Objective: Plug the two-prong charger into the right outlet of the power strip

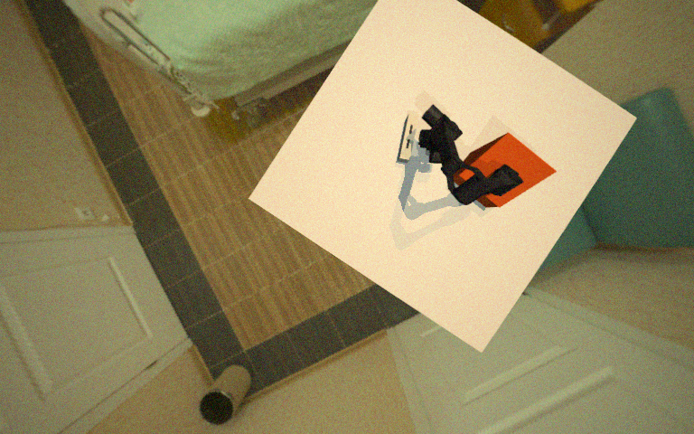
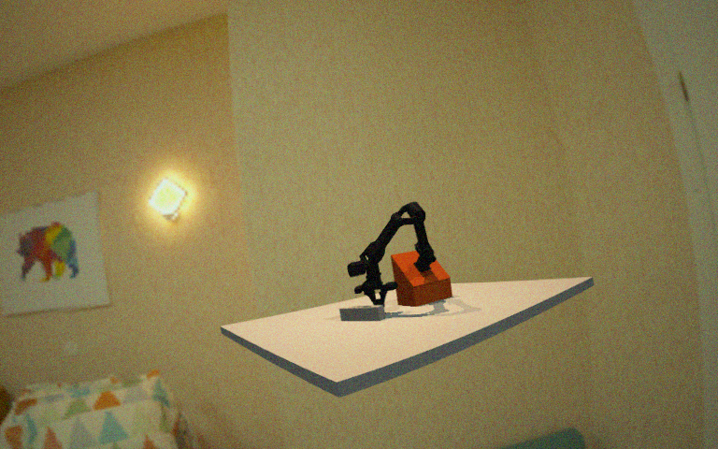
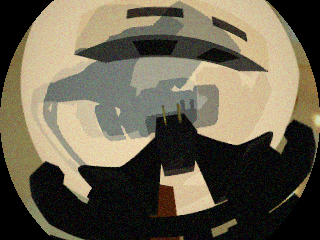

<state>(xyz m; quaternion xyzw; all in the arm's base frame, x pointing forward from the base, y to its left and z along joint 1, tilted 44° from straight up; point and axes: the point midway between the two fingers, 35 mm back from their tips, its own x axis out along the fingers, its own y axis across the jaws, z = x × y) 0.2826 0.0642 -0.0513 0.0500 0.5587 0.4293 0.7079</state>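
My gripper [image 1: 428,149] [image 2: 377,299] [image 3: 173,137] is shut on the dark two-prong charger [image 3: 176,142]. In the wrist view its two brass prongs [image 3: 171,114] point away from me toward the table. The grey power strip [image 1: 406,138] [image 2: 362,313] [image 3: 167,36] lies flat on the table, with dark outlet slots on its top face. The gripper hangs a little above the table, right beside the strip's near edge. The prongs are clear of the strip, outside any slot. In the top and exterior views the arm hides the charger.
An orange wedge-shaped block [image 1: 517,161] [image 2: 422,288] carries the arm's base, just behind the gripper. The white square table [image 1: 358,214] [image 2: 370,354] floats in a room with a bed, doors and a wall lamp around it.
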